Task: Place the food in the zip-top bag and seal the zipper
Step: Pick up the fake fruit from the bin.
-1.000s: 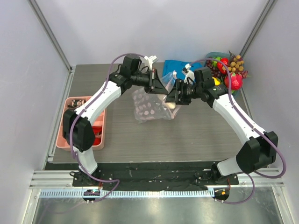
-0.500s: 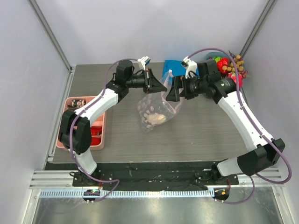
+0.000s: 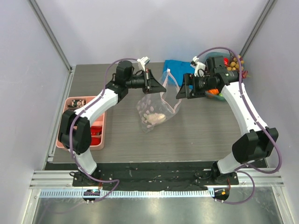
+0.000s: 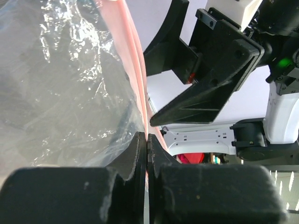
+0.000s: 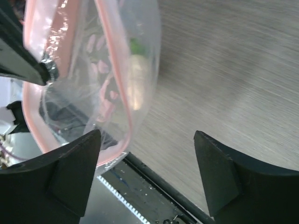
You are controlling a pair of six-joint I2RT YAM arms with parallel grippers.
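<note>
The left tool point(image 4: 146, 140) is pinched tight on the pink zipper point(image 4: 133, 60) and holds the zip-top bag point(image 3: 153, 105) up over mid-desk. The bag's mouth is at upper centre and its long axis slants toward the lower left. Beige food point(image 3: 157, 118) lies in its bottom. The right tool point(image 5: 147, 135) gapes wide just beside the bag, apart from it. Bare desk point(image 3: 205, 126) spreads lower right, and a pink tray point(image 3: 63, 140) lines the left edge.

Inside the zip-top bag point(image 5: 77, 95), the food point(image 5: 138, 81) is too blurred to identify.

Crinkly glossy plastic zip-top bag point(image 3: 156, 105); wood-grain matt table point(image 3: 205, 130).
</note>
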